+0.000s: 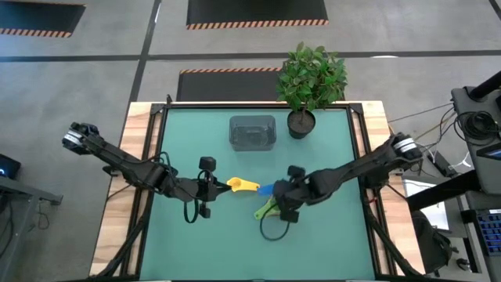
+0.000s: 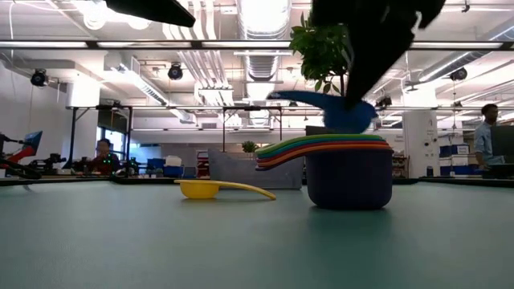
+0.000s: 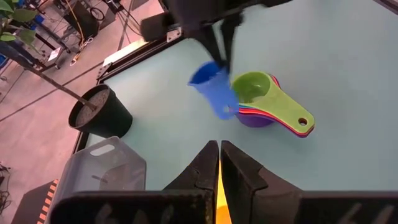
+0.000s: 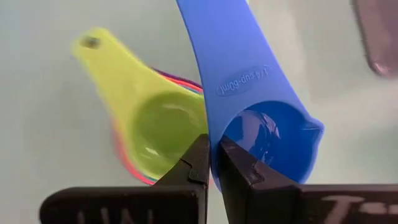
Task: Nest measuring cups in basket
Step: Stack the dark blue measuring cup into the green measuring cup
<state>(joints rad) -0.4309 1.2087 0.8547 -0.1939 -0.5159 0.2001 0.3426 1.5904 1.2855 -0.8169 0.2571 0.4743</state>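
Right gripper sits mid-table, fingers pinched on the rim of a small blue cup, holding it in the air just above and beside the stack of nested cups. In the low view the blue cup hangs clear of the stack, not touching it. Open green mat on all sides of this gripper; the table's wooden edge is well off to its outer side.

Left gripper is on the other side of the stack, fingers pressed together high above the yellow cup. In the low view the yellow cup lies on the mat, bowl up, handle pointing toward the stack. Free mat between the two grippers is narrow; the yellow cup and the blue cup are just beside each other in the high view.

Stack: green cup on top, then orange, red and purple rims under it, handles fanned to one side, a dark blue or purple bowl at the bottom. The green handle has a hole at its end. The held blue cup has raised size lettering on its handle.

Basket is grey, see-through, with nothing seen inside, well beyond both grippers toward the far table edge, with clear mat between. A potted plant stands just beside the basket at the far edge.
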